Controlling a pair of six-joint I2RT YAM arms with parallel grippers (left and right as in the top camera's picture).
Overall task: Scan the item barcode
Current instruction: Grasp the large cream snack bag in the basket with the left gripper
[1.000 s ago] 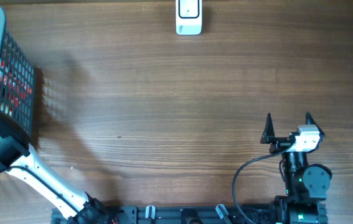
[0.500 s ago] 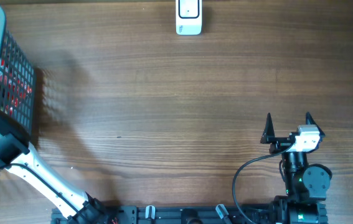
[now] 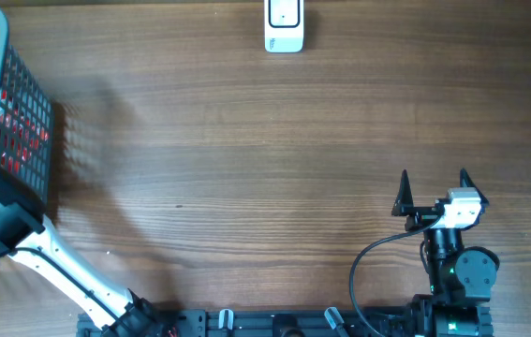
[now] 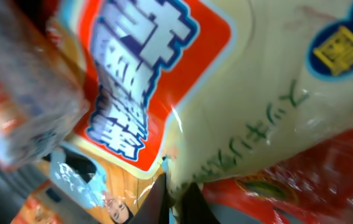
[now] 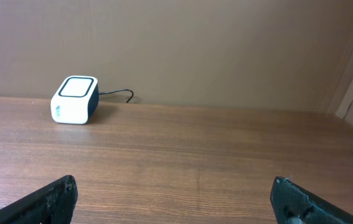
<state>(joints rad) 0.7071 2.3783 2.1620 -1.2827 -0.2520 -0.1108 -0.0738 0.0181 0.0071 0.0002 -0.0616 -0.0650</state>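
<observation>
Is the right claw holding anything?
No, the right gripper is wide open, with only the table showing between its fingers.

Soft even light; left wrist close-up blurred, glary.

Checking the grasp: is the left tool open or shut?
Shut: in the left wrist view the left tool pinches the edge of the cream packet.

- L arm (image 3: 59,260): I've got it stretched from base out to far-left edge, wrist partly out of overhead view.
- L gripper (image 4: 173,199): fingers pinched tight together.
- R arm (image 3: 460,267): folded near base.
- R gripper (image 3: 434,180): pts fwd, jaws wide apart.
</observation>
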